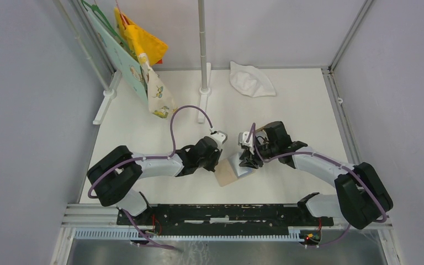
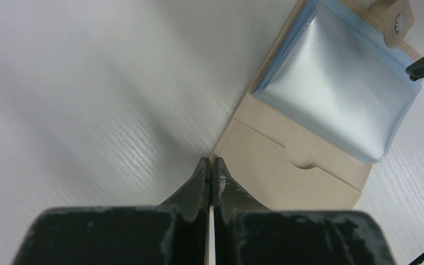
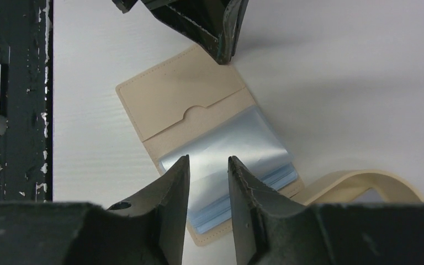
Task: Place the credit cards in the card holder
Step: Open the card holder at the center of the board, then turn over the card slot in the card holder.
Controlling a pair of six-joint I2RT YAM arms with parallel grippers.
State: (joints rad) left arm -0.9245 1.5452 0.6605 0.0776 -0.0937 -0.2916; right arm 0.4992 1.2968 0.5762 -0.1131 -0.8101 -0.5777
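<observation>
The card holder (image 1: 227, 175) lies open on the table between the grippers, beige flap (image 2: 287, 171) nearest the arm bases and light blue lining (image 2: 337, 83) facing up. It also shows in the right wrist view (image 3: 171, 94). My left gripper (image 2: 212, 161) is shut, tips on the beige flap's corner (image 1: 219, 165). My right gripper (image 3: 208, 160) is open and empty, hovering just over the blue pockets (image 3: 243, 138); it also shows in the top view (image 1: 247, 163). No credit cards are in view.
A tan oval tray (image 3: 364, 181) lies beside the holder, mostly hidden under the right arm. A white cloth (image 1: 251, 80) lies at the back. A pole stand (image 1: 203, 83) and hanging fabric items (image 1: 143, 47) stand back left. A black rail (image 3: 16, 99) runs along the near edge.
</observation>
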